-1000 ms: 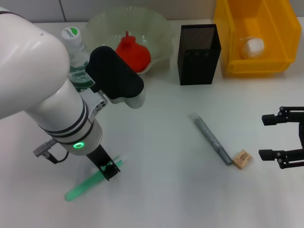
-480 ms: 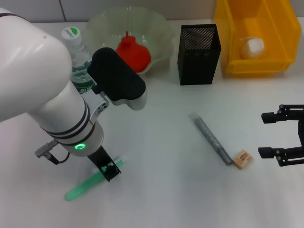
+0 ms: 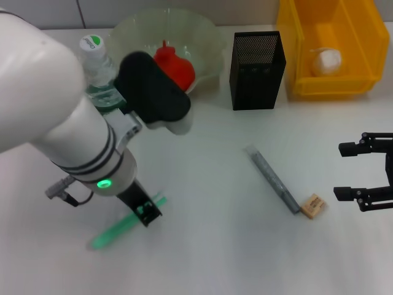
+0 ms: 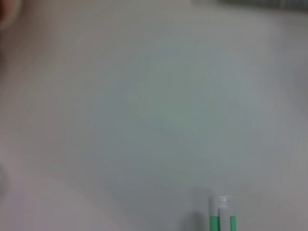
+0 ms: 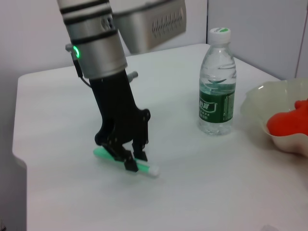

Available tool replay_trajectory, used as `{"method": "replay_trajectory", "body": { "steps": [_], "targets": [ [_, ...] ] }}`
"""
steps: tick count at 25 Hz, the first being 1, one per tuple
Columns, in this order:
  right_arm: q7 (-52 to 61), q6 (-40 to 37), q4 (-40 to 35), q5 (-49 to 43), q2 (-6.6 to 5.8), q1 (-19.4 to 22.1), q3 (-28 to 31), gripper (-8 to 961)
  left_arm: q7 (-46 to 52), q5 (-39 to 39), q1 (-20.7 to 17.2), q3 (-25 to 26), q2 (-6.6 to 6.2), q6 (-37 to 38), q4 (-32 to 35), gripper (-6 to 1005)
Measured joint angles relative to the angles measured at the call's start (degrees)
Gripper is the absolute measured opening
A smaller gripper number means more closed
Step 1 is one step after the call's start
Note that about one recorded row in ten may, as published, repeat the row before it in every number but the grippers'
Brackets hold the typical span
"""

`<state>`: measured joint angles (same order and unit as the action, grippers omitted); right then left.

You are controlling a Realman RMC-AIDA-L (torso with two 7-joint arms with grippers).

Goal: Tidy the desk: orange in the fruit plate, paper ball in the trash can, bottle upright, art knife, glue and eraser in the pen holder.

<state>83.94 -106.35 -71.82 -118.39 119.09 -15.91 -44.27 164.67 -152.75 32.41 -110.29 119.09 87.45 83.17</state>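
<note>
Green glue lies clamped between left tool fingertips.

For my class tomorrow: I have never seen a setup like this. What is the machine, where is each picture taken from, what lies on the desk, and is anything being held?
This is a two-armed robot tidying a white desk. The big picture comes from a camera on its head, looking down; the other two come from cameras on its wrists. The left end effector is just lifting a green glue stick off the desk, its fingers closed on it, as the right wrist view shows. The right end effector waits open at the desk's edge, holding nothing. Also there: a grey art knife, an eraser, a black mesh pen holder, an upright water bottle, a red fruit in a pale plate, and a paper ball in a yellow bin.
</note>
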Motion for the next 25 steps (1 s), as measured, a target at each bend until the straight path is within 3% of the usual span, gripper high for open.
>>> {"method": "replay_trajectory", "body": {
  "steps": [2, 5, 7, 9, 10, 11, 12, 13, 14, 18, 25],
  "targets": [
    [0.00, 0.00, 0.01, 0.00, 0.00, 0.00, 0.01, 710, -0.06, 0.02, -0.54, 0.72, -0.08, 0.13, 1.48, 191],
    [0.12, 0.02, 0.01, 0.02, 0.01, 0.00, 0.10, 709, -2.63, 0.52, -3.82, 6.07, -0.33, 0.34, 7.89, 189],
    [0.64, 0.01, 0.03, 0.21, 0.04, 0.00, 0.13, 708, -2.63, 0.52, -3.82, 6.07, -0.33, 0.34, 7.89, 190],
    [1.27, 0.16, 0.50, 0.62, 0.06, -0.05, 0.25, 708, -8.78, 6.61, -8.80, 14.13, -0.37, -0.67, 16.37, 190],
    [1.27, 0.16, 0.50, 0.62, 0.06, -0.05, 0.25, 708, -8.78, 6.61, -8.80, 14.13, -0.37, -0.67, 16.37, 190],
    [1.36, 0.30, 0.78, 0.66, 0.07, -0.14, 0.30, 707, -13.69, 14.00, -10.76, 18.21, -0.35, -2.85, 18.03, 190],
    [1.36, 0.30, 0.78, 0.66, 0.07, -0.14, 0.30, 707, -13.69, 14.00, -10.76, 18.21, -0.35, -2.85, 18.03, 190],
    [1.70, 0.59, 1.55, 0.74, 0.08, -0.54, 0.54, 707, -20.10, 23.82, -12.99, 21.76, -0.37, -6.28, 18.28, 190],
    [1.70, 0.59, 1.55, 0.74, 0.08, -0.54, 0.54, 707, -20.10, 23.82, -12.99, 21.76, -0.37, -6.28, 18.28, 190],
    [2.88, 0.73, 3.41, 1.40, 0.17, -1.53, 0.90, 706, -31.68, 38.98, -16.37, 24.31, -0.34, -12.98, 16.47, 190],
    [2.97, 1.38, 6.46, 2.99, 0.27, -2.27, 0.89, 704, -41.88, 50.31, -17.50, 22.89, -0.26, -23.62, 11.27, 189]
  ]
}}
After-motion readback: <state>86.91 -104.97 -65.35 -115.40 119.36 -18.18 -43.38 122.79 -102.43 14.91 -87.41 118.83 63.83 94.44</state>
